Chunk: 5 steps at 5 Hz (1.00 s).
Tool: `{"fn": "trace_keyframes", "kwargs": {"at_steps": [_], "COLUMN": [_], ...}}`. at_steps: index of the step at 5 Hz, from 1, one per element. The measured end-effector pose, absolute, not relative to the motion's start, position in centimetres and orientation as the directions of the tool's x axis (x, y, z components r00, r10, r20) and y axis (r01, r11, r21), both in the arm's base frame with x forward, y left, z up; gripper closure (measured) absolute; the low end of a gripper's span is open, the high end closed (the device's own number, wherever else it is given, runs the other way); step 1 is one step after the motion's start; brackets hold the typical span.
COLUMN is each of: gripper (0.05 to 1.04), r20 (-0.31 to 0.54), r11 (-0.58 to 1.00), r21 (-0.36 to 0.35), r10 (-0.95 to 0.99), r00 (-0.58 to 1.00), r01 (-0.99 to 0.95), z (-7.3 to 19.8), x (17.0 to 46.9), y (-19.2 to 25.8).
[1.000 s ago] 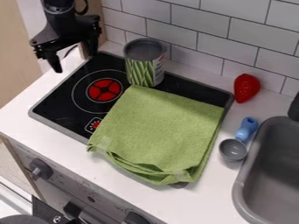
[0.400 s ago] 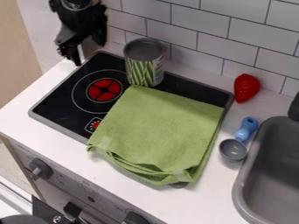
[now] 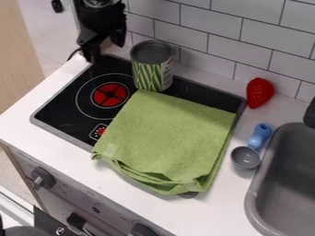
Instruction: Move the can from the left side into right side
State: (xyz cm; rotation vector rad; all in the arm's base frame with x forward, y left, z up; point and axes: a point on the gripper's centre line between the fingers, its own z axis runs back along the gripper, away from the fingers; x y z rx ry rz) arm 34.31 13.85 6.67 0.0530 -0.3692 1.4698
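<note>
Black two-finger gripper (image 3: 104,50), fingers parted and holding nothing, hangs by the far-left corner of the black stovetop (image 3: 64,108), a gap from the green-patterned metal can (image 3: 151,69) upright near the back edge. The folded green cloth (image 3: 167,138) reaches the front edge.

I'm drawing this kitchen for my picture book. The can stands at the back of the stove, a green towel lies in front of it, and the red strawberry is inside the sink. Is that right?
Not quite: the camera view shows the strawberry on the counter by the tiled wall, outside the sink.
</note>
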Motion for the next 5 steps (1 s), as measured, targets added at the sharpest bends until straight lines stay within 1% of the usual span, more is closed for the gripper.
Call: {"fn": "trace_keyframes", "kwargs": {"at_steps": [1, 2, 3, 4, 5], "gripper": [0.086, 0.086, 0.086, 0.086, 0.086], "r20": [0.277, 0.277, 0.302, 0.301, 0.295], "r11": [0.112, 0.136, 0.135, 0.112, 0.095], "r21": [-0.162, -0.167, -0.168, -0.178, -0.164], "r10": [0.959, 0.957, 0.950, 0.952, 0.954], "r00": [0.063, 0.085, 0.080, 0.055, 0.043], "r01": [-0.980, -0.977, -0.976, -0.978, -0.982], "z": [6.0, 6.0, 5.4, 5.4, 5.4], "x": [34.8, 35.2, 35.2, 35.5, 35.4], "y": [12.7, 11.4, 10.0, 8.5, 7.1]}}
